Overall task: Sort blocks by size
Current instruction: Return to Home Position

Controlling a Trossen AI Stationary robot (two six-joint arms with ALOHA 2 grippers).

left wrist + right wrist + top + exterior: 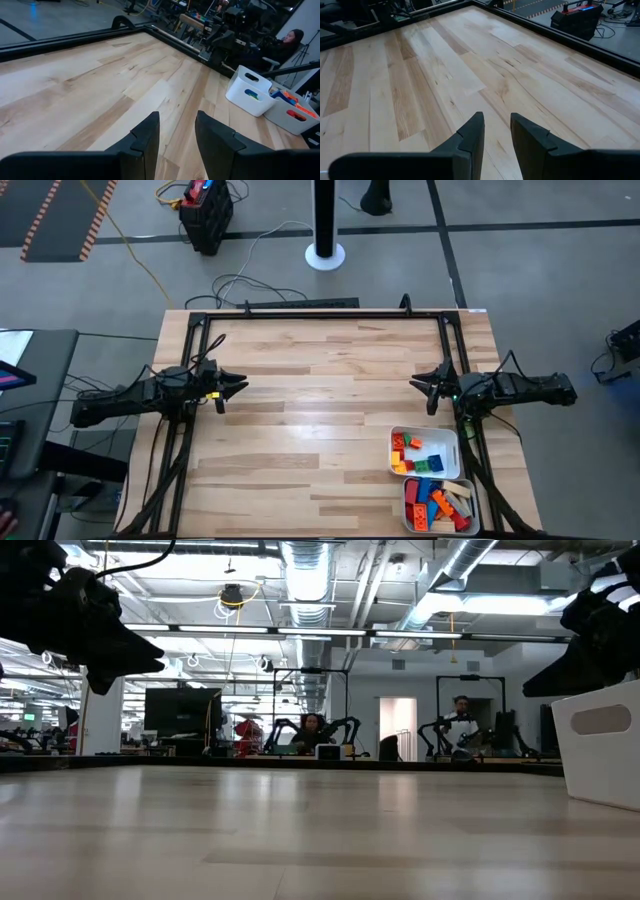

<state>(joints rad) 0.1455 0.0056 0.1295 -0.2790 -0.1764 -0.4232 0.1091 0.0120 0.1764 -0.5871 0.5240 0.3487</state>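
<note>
left pincer [176, 116]: hangs over the counter [320, 410] at its left edge, fingers slightly apart, gripping nothing. You have it parked out of the working area.
right pincer [497, 116]: mirrors it at the right edge, fingers slightly apart, also empty.
blocks [420, 457]: every one you can see lies in the two white trays [425, 430], side by side at the counter's corner just beside the right arm. The shorter ones seem to be in one, the longer and tan ones in the other.
step: sorting looks finished, so you are likely homing both arms.
</note>
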